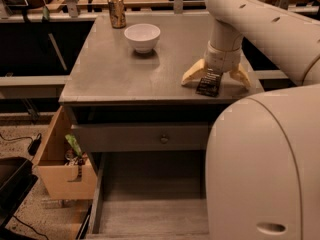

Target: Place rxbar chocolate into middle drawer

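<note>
- The rxbar chocolate [209,84] is laid on the cabinet top [115,71], near its front right corner.
- The gripper [216,82] is lowered over the bar, with one finger spread to each side of it.
- A bowl [142,36] is set further back on the top, left of the bar.
- A can [117,10] is stood behind the bowl, at the back edge.
- A drawer front [135,136] is seen under the top.
- The middle drawer [150,209] is drawn out below that, toward the front.
- A wooden box [57,171] is placed left of the cabinet, beside the drawer.
</note>
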Available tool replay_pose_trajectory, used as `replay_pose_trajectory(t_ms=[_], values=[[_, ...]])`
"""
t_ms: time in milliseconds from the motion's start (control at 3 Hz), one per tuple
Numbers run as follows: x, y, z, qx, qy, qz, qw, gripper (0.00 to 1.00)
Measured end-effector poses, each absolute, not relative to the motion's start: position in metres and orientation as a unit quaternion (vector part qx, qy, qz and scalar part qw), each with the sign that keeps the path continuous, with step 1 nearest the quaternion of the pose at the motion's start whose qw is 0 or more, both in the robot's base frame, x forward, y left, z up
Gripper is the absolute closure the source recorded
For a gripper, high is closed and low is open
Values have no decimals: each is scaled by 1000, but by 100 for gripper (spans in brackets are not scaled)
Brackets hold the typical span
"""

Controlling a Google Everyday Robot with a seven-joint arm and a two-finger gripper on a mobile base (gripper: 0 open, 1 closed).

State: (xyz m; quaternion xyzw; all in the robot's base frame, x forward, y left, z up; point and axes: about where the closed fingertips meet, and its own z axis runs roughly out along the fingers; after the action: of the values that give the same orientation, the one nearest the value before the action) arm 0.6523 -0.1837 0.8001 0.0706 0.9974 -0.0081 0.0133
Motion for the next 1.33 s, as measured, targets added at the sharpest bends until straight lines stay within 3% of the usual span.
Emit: replay_pose_trajectory(t_ms=[333, 667, 1333], values=[[652, -184, 809, 71, 997, -8, 13, 64], [652, -184, 820, 71, 997, -8, 13, 95], [652, -184, 835, 71, 997, -8, 13, 100]])
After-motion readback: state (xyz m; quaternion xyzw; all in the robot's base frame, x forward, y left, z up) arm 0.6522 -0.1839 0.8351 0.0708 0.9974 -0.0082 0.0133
